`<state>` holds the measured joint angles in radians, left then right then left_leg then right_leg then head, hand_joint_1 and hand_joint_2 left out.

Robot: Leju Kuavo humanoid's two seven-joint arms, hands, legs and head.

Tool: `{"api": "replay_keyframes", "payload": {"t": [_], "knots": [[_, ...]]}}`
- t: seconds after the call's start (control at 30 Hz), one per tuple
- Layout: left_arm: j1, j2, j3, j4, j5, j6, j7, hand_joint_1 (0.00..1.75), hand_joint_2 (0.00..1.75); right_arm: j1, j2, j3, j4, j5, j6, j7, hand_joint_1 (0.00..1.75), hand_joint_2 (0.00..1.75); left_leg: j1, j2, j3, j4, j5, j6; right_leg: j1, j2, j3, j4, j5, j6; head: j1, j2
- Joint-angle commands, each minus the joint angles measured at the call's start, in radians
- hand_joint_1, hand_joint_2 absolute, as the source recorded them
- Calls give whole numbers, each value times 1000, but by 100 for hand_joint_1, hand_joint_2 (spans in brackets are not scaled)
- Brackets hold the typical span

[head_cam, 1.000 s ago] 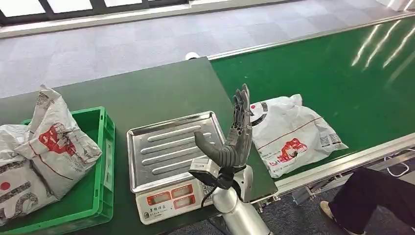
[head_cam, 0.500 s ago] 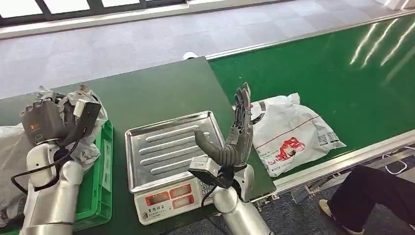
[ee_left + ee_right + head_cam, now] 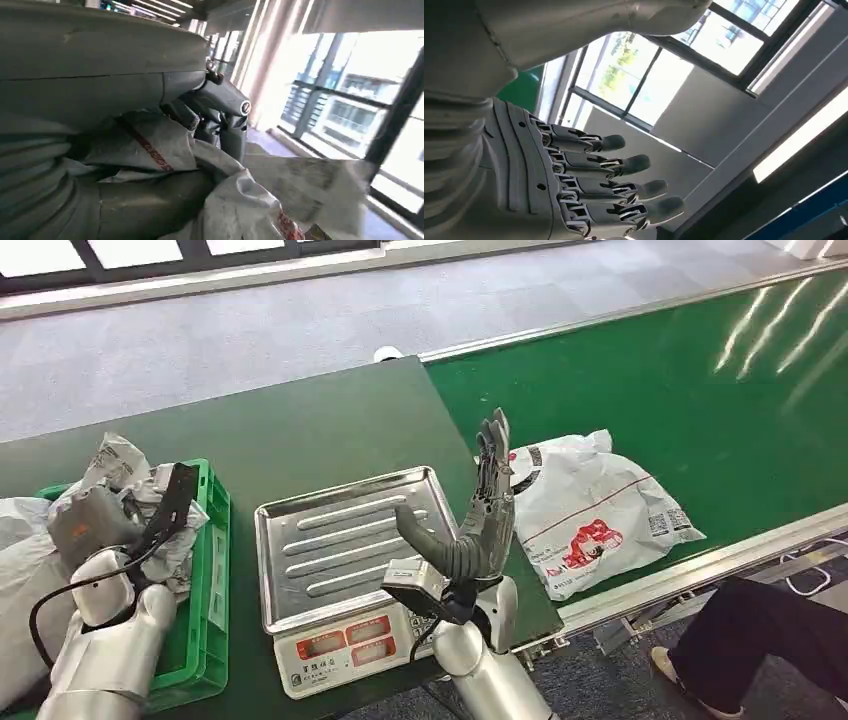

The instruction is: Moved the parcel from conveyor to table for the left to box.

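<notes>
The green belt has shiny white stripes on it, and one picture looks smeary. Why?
Head view: the stripes on the conveyor belt are glare, probably reflected lights. Left wrist view: the parcel is blurred and smeared beside the left hand, and the windows are washed out bright. Right wrist view: the right hand is sharp, against bright windows.

I'm looking at grey carpet floor [image 3: 250,330] running behind the dark green tabletop [image 3: 300,430], with a strip of windows [image 3: 150,252] along the far wall letting daylight in. Glare is streaking across the top right corner. Big dark-framed windows [image 3: 634,85] and a long ceiling light strip [image 3: 799,145] are showing too.
</notes>
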<state>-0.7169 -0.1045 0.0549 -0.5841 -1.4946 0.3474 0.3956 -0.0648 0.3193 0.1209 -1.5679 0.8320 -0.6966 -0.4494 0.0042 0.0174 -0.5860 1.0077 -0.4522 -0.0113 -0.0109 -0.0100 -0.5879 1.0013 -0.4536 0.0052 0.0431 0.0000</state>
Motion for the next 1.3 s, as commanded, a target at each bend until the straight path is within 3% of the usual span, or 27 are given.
{"api": "replay_keyframes", "payload": {"t": [0.03,0.27,0.33,0.37,0.43,0.5,0.63,0.77,0.8,0.87,0.93,1.03,1.2,1.3], "knots": [[8,30,144,85,143,267,-205,0,175,-18,30,6,59,-1,-2,5,0,175,1,0,2,-2,1,-1,1,2,1,-2,1,-1,0,0],[8,30,144,85,143,267,-205,0,175,-18,30,6,59,-1,-2,5,0,175,1,-4,0,-1,1,-1,1,-1,1,-1,0,-1,0,0],[39,-27,238,-39,441,283,-528,0,175,-3,30,-33,58,25,-2,2,0,175,2,-5,-1,0,1,-1,1,-2,1,-1,0,-1,0,0],[63,-58,260,-132,626,253,-711,0,0,5,30,-69,59,59,-2,9,0,175,1,-6,-1,0,1,-1,1,-4,1,-1,-1,-1,0,0],[155,-94,249,-368,939,87,-905,0,0,6,30,-149,89,124,-2,10,0,175,2,-7,-1,-1,1,-1,2,-5,1,-2,0,-1,0,0],[283,-110,185,-684,1201,-79,-960,0,0,-20,30,-266,123,173,-2,-8,0,175,2,-7,0,-2,1,-1,2,-4,2,-3,0,-1,0,0],[431,-107,106,-994,1445,-265,-1001,0,0,-63,30,-432,142,272,-2,-2,0,175,2,-2,0,-1,-1,0,1,1,1,-2,0,-1,0,0],[471,-93,54,-1093,1539,-401,-1030,0,0,-93,-1,-527,212,442,-2,124,0,175,2,-4,-1,-1,-2,0,1,-1,1,-2,-1,0,0,0],[474,-88,43,-1111,1570,-450,-1045,0,0,-102,-46,-496,302,474,-2,183,0,175,2,-5,0,-1,-2,0,1,-1,2,-3,-1,0,0,0],[476,-89,47,-1117,1573,-454,-1044,0,0,-109,-60,-484,311,474,-2,201,0,175,2,-6,1,-3,-1,0,2,-2,4,-6,-1,1,0,0],[476,-87,56,-1125,1623,-537,-1055,0,0,-113,-123,-379,385,504,0,330,0,175,2,-5,2,-4,-1,1,1,-1,5,-7,0,1,0,0],[485,-99,64,-1168,1676,-649,-1046,0,0,-99,-168,-335,373,535,-2,453,0,175,2,-1,1,-2,-2,-1,2,2,2,-5,0,1,0,0],[524,-119,33,-1250,1684,-746,-1018,0,0,-15,-212,-433,257,739,-2,693,0,175,1,-9,0,-2,-2,1,1,-6,4,-4,-3,1,0,0],[526,-120,31,-1252,1681,-745,-1018,0,0,-10,-212,-436,254,739,-2,692,0,175,1,-10,0,-1,-2,0,1,-7,3,-4,-4,1,0,0]]}}
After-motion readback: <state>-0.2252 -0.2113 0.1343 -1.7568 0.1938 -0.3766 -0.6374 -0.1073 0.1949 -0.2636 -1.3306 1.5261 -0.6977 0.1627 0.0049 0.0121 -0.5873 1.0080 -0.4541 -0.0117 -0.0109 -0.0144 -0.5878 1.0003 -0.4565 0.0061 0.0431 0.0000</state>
